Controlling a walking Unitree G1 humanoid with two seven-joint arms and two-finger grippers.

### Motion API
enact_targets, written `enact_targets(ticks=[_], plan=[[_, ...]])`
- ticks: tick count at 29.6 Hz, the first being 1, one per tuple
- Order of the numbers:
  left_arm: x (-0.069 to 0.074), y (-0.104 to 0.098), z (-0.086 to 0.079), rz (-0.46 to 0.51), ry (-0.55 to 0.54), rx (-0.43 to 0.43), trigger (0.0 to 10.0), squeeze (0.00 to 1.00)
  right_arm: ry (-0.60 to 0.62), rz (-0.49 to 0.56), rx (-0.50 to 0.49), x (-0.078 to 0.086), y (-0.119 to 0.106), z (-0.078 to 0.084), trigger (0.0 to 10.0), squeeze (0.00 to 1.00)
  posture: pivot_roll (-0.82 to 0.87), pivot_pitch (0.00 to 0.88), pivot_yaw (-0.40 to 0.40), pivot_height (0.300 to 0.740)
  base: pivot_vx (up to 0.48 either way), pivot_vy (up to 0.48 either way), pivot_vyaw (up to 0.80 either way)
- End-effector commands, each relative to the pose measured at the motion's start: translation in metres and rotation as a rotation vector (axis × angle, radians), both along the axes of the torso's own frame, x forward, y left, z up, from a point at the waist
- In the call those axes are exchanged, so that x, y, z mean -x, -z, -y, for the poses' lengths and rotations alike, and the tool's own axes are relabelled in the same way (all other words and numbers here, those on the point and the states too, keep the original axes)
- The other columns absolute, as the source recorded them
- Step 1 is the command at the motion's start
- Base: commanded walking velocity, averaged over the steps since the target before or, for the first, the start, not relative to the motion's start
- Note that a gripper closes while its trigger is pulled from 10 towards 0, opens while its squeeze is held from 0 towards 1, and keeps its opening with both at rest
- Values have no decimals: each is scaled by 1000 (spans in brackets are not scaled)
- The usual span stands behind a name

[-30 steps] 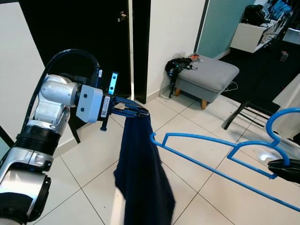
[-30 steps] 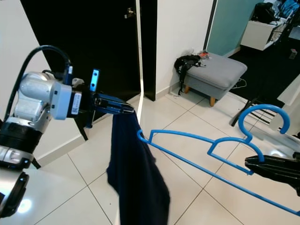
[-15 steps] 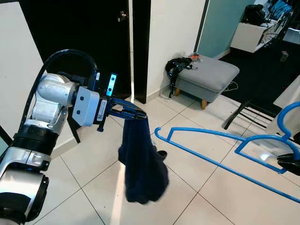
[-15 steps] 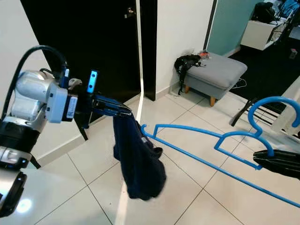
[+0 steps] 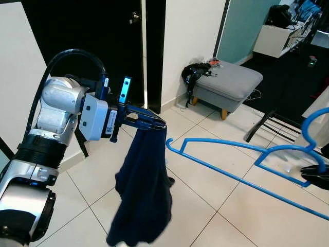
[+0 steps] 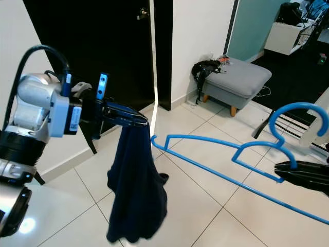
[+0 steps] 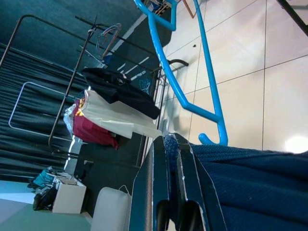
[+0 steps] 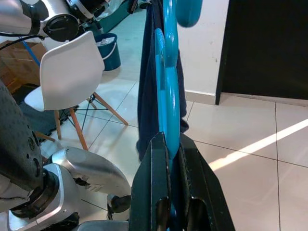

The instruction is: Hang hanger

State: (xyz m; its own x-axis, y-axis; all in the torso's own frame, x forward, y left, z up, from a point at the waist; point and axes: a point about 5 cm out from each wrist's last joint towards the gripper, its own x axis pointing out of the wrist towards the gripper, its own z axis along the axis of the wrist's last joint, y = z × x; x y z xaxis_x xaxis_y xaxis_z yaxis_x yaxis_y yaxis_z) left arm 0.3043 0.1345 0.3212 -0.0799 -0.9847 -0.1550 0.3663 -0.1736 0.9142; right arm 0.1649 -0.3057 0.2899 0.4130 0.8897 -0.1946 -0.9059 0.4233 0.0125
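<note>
My left gripper (image 5: 160, 123) is shut on the top edge of a dark navy garment (image 5: 141, 195), which hangs down loosely above the tiled floor. The blue plastic hanger (image 5: 241, 170) stretches across the right half of the eye views, its curled end (image 5: 169, 145) close to the garment just below my left gripper. My right gripper (image 6: 280, 167) is shut on the hanger under its hook (image 6: 298, 116). In the left wrist view the navy cloth (image 7: 250, 187) sits pinched between the fingers. The hanger (image 8: 168, 96) runs straight ahead in the right wrist view.
A grey footstool (image 5: 226, 82) with a black bag (image 5: 194, 72) stands by the white wall. A dark doorway (image 5: 87, 41) is behind the left arm. A black rack's legs (image 5: 270, 123) lie at the right. A white chair (image 8: 77, 77) stands on the tiled floor.
The garment, bunched up half a second ago, has dropped and hangs long again. The hanger's curled end is still close to the garment under my left gripper.
</note>
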Motion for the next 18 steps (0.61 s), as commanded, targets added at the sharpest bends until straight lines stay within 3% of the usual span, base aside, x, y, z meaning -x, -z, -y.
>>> enact_targets(ticks=[1,18], plan=[[4,-9,2,36,30,8,10000,0,-21,19,24,-1,-3,-5,10000,0,-86,63,9,740,0,0,0],[7,-15,5,60,26,22,10000,0,-83,1,33,-11,4,-17,10000,0,-85,56,6,740,0,0,0]])
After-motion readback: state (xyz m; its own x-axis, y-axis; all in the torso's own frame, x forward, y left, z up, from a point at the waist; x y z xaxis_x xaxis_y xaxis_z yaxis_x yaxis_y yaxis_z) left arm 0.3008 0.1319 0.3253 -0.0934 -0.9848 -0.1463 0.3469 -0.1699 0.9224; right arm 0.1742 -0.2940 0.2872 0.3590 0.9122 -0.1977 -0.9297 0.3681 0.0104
